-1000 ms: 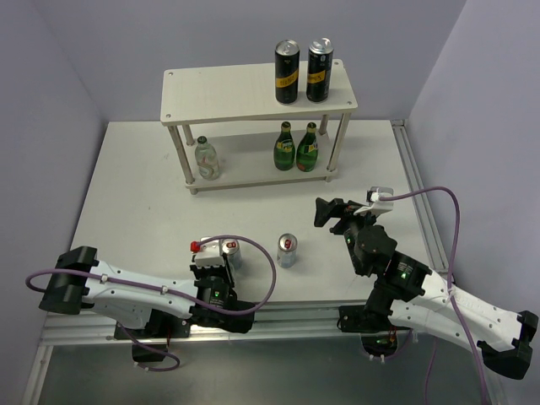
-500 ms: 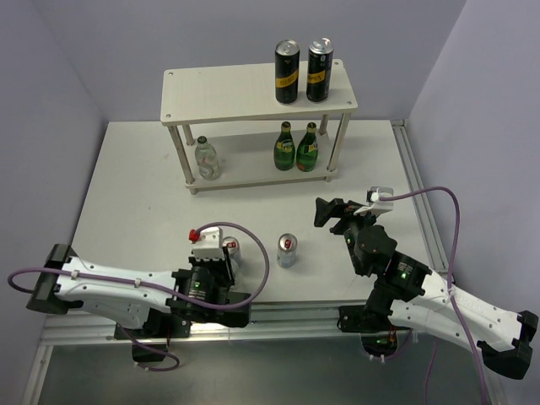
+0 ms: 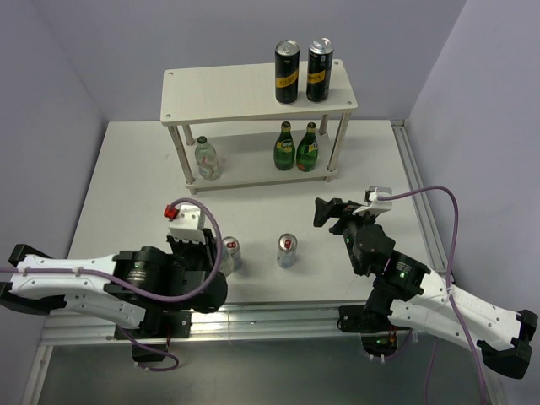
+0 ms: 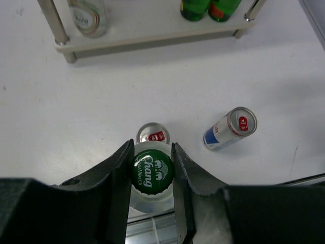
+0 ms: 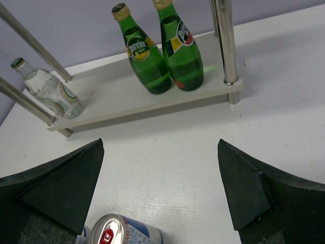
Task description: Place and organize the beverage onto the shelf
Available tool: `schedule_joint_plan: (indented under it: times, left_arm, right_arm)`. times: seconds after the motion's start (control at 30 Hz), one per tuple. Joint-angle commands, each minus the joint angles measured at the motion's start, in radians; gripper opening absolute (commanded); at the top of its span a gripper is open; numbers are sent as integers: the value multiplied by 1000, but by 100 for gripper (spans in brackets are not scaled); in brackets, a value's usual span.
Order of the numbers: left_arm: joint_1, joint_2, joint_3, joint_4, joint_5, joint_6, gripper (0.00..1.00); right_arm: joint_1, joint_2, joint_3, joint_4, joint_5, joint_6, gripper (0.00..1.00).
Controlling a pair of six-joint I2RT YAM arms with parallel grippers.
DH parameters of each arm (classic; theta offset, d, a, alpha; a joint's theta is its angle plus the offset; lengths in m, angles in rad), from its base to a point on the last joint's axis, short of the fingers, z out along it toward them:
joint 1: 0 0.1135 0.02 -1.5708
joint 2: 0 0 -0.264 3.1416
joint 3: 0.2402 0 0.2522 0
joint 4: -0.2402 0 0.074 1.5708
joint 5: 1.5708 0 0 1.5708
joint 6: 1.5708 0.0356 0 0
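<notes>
Left wrist view: shelf [image 4: 152, 36] cut by top edge, so we get only the lower board's front strip. On it, shelf bottle [image 4: 86, 18] w/o neck; green bottles [image 4: 195, 9] bases only. In front of shelf, held bottle [image 4: 152, 172] shows cap + a bit of glass. The rest is hidden betw. left gripper [image 4: 152, 152] fingers. Near can [image 4: 151, 135] is half covered by that cap.

Right wrist view: second can [image 5: 119, 231], in front of shelf, cut by bottom edge.

Top view: black cans [image 3: 287, 72] atop shelf, label text too small for us to read.

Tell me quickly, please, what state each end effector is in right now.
Left end effector: closed on the clear glass bottle with the green cap.
Right end effector: open, holding nothing.
</notes>
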Motion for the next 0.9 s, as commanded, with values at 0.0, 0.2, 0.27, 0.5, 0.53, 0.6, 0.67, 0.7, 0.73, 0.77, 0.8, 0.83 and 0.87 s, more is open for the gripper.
schedule_joint_plan:
  times: [0.0, 0.2, 0.27, 0.5, 0.53, 0.6, 0.67, 0.7, 0.73, 0.77, 0.8, 0.83, 0.87]
  left_arm:
    - [2, -39, 131, 54, -185, 157, 0]
    - [34, -123, 99, 535, -236, 682, 0]
    - [78, -181, -5, 924, -179, 1018, 0]
    - [463, -113, -6, 1194, 184, 1222, 0]
    - [489, -90, -3, 1220, 201, 1244, 0]
    - [546, -30, 5, 1294, 234, 1275, 0]
    - [592, 18, 20, 1322, 313, 1283, 0]
    - [653, 32, 25, 1332, 347, 1275, 0]
    - [684, 59, 30, 1348, 417, 1259, 0]
    - [713, 75, 36, 1355, 447, 1249, 0]
    - [770, 88, 36, 1356, 470, 1240, 0]
    - [793, 116, 34, 1400, 506, 1231, 0]
    - [811, 130, 24, 1417, 519, 1228, 0]
  right_arm:
    - [-4, 1, -4, 12, 30, 4, 100]
    - [-2, 9, -4, 15, 37, 1, 100]
    - [-2, 9, -4, 20, 36, 1, 100]
    - [-4, 6, -4, 22, 45, -3, 100]
    - [-4, 4, -4, 20, 46, 0, 100]
    - [-2, 3, -4, 22, 53, -5, 100]
    - [-2, 1, -4, 22, 54, -3, 100]
    - [-4, 1, -4, 25, 56, -5, 100]
    - [-4, 3, -6, 22, 56, -5, 100]
    - [-4, 3, -4, 22, 57, -3, 100]
    - [-2, 3, -4, 22, 59, -5, 100]
    - [-4, 1, -6, 22, 60, -5, 100]
    - [-4, 1, -6, 23, 63, -6, 100]
